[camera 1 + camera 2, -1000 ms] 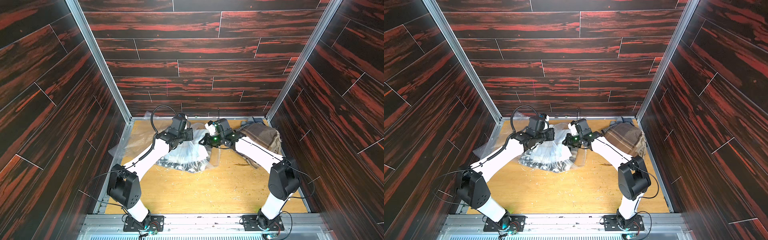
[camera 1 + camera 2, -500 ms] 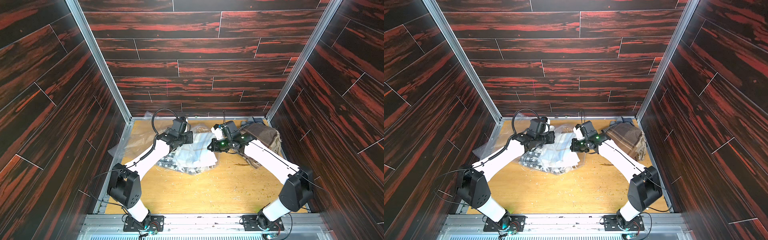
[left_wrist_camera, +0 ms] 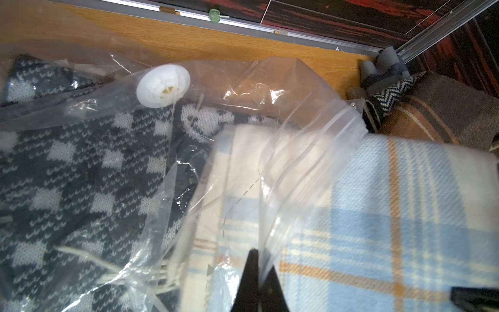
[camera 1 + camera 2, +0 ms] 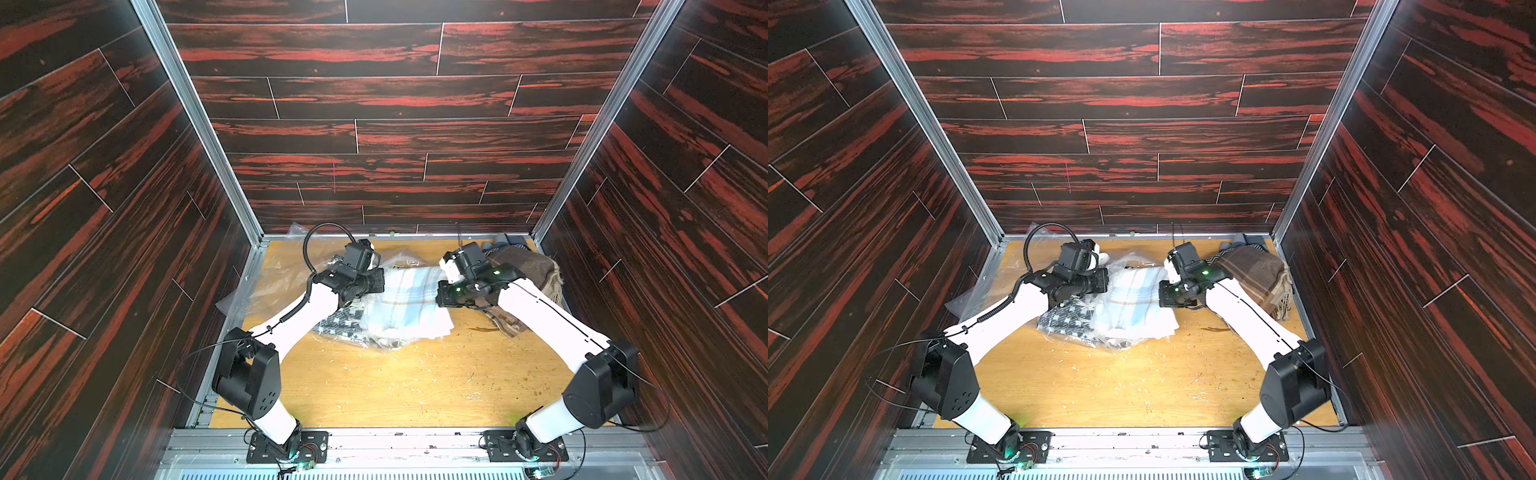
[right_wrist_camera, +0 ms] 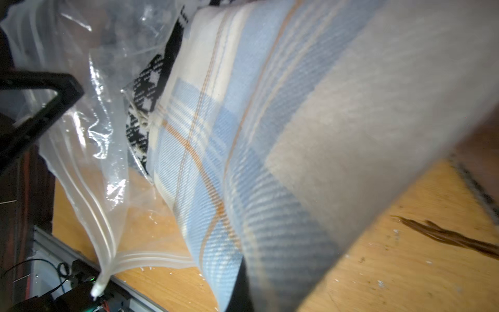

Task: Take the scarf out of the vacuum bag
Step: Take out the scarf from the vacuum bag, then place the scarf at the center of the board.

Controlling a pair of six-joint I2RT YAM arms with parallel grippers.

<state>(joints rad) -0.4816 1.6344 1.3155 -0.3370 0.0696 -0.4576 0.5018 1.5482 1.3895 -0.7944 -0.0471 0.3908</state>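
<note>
Scarf [image 4: 409,303], pale blue plaid with orange lines, lies at the far middle of the table [image 4: 395,386]. Its left part sits inside the mouth of the vacuum bag [image 4: 274,278] and its right part is out in the open. The bag's loose clear plastic spreads left as far as the rail of the left wall, and its far side comes close to the back wall. The left wrist view shows the white valve disc [image 3: 162,86] on the top sheet, above a black-and-white knit cloth [image 3: 81,175] that is also in the bag. The zip-seal edge [image 3: 318,151] is lifted off the scarf there. The left gripper [image 3: 258,275] is pinched closed on that edge, holding the mouth up. The right gripper [image 5: 240,291] is closed on the scarf's right end, and the fabric drapes over it and hides most of the fingers. A brown scarf [image 4: 528,270] is heaped in the far right corner just behind the right gripper, with a grey cloth [image 3: 383,67] tucked against the corner post. The near half of the table is open wood with small scraps. Both arms rise from bases at the near edge with their elbows out toward the side walls. Their forearms slant inward, so the grippers face each other across the scarf.
</note>
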